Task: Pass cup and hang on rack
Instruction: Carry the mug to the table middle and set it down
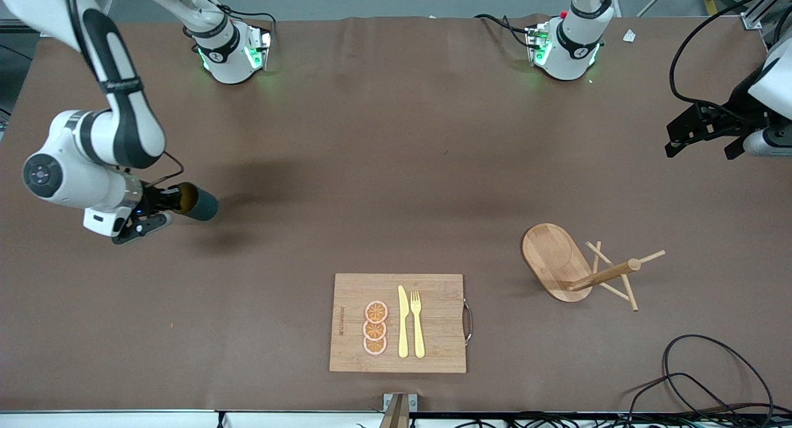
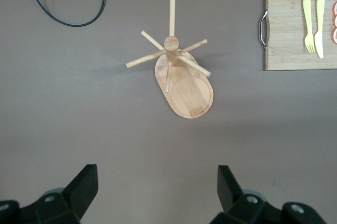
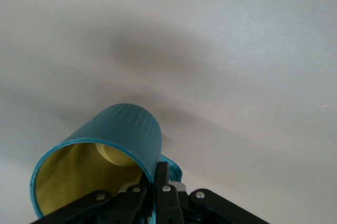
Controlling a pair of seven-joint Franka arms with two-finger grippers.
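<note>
At the right arm's end of the surface (image 1: pixel 396 168), the right gripper (image 1: pixel 162 206) is clamping the cup (image 1: pixel 199 201) by its rim, so it should be carrying it level toward the waiting, wide-open left gripper (image 1: pixel 702 137) above the rack (image 1: pixel 575 267).

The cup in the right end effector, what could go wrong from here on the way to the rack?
1. The right end effector pinches only the cup wall at the rim, one finger inside, so the cup may swing or slip during the pass.
2. The left end effector waits open above the rack; a misaligned handover could drop the cup.
3. The rack's pegs are thin, and the small handle could miss them.
</note>
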